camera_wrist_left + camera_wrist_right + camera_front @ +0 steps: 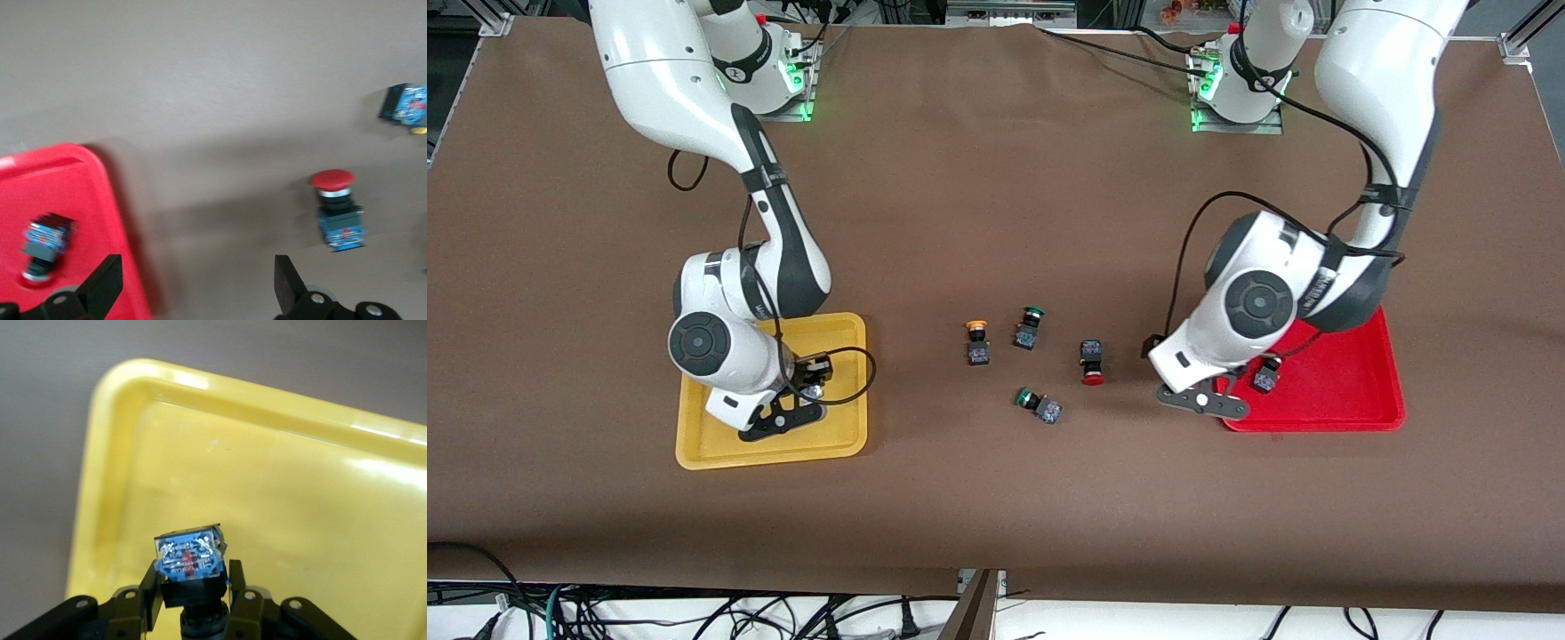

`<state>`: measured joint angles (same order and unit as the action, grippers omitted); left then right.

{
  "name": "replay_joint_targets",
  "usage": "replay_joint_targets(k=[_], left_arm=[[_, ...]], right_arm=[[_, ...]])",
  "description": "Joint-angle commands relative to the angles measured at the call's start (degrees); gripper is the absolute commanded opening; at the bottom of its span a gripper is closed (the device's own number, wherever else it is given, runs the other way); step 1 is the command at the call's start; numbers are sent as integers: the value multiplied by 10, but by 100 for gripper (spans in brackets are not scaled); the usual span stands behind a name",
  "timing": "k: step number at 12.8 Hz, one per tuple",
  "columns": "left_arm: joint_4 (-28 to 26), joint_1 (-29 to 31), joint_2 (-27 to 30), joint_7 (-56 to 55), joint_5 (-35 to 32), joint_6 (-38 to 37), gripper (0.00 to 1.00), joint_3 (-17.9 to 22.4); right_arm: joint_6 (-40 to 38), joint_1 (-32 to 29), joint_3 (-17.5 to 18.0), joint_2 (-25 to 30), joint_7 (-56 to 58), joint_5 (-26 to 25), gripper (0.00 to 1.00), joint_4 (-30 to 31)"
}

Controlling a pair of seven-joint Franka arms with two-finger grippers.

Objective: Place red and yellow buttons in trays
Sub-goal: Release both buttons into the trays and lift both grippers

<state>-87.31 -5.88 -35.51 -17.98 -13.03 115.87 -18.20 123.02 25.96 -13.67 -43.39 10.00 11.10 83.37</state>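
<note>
Right tool (193, 600) over shallow yellow plastic tray (845, 440), clamping dark-bodied button switch (189, 563). Left tool (193, 290) spread empty over red tray (1360, 391) rim; one switch (1265, 380) inside. Mid-tabletop (996, 178): one red-capped (1091, 362), one orange-capped (977, 343), two green-capped (1030, 328) (1039, 404), apart.

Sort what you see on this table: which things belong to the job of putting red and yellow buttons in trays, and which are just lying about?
Job:
- yellow tray
- red tray
- red button on table
- yellow button on table
- button in red tray
- button held by right tool

Lying about:
- two green buttons

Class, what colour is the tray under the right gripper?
Yellow tray, under the right gripper; clearest in the right wrist view.
</note>
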Motion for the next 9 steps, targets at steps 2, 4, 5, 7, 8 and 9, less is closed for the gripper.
replay_joint_targets(k=[2, 4, 5, 7, 8, 9], left_arm=[[13, -11, -9, -29, 67, -5, 100, 4], [20, -12, -5, -28, 92, -4, 100, -8], [22, -19, -18, -28, 92, 4, 100, -9], [18, -33, -38, -29, 88, 86, 100, -7], [14, -41, -48, -29, 84, 128, 100, -4], [13, -42, -65, -28, 83, 169, 100, -3]], right_arm=[[102, -22, -3, 3, 61, -1, 36, 70], [102, -28, 0, 8, 63, 14, 75, 74], [63, -26, 1, 23, 60, 36, 83, 67], [-31, -5, 1, 30, 13, 76, 85, 13], [-51, 5, 1, 30, -26, 77, 85, -5], [-54, 20, 2, 30, -73, 78, 85, -11]])
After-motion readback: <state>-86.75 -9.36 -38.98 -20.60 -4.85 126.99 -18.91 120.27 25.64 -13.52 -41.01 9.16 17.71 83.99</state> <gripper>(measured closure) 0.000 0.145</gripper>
